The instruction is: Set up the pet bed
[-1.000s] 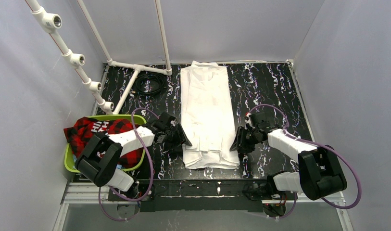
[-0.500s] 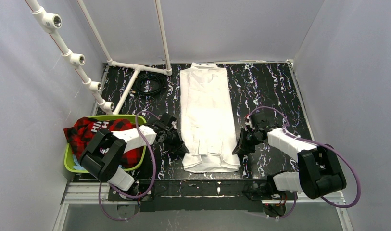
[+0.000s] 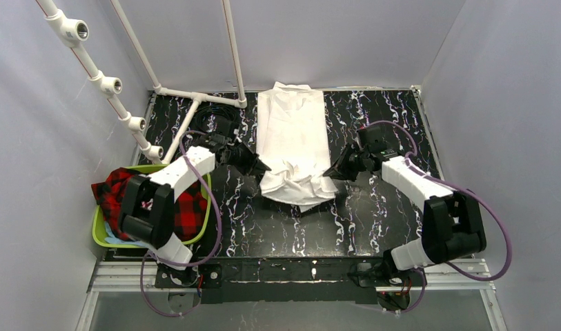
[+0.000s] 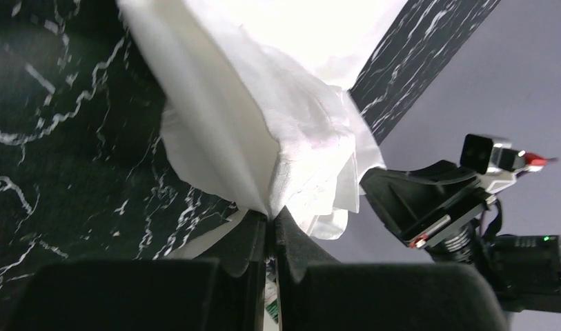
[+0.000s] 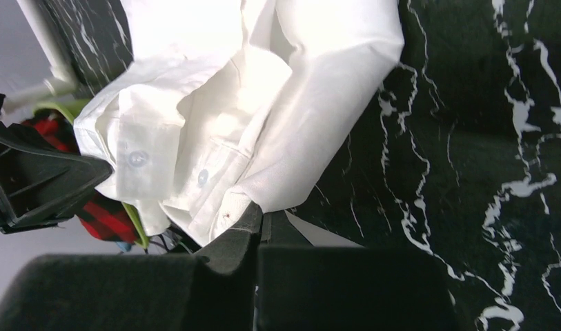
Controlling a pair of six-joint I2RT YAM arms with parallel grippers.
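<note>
Together, left gripper (image 3: 259,167) and right gripper (image 3: 330,172) each pinch 1 near corner of the white shirt (image 3: 292,127) at frame center, held off the table (image 3: 374,227), seemingly to fold its near end up over the rest of it.

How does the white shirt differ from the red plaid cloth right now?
The white shirt is plain white; the red plaid cloth is checked red and black with white lettering. The white shirt lies along the black table; the red plaid cloth sits bunched in the green basket. The white shirt's near end is pinched by the left gripper and right gripper; the red plaid cloth is untouched. Both are soft fabric.
</note>
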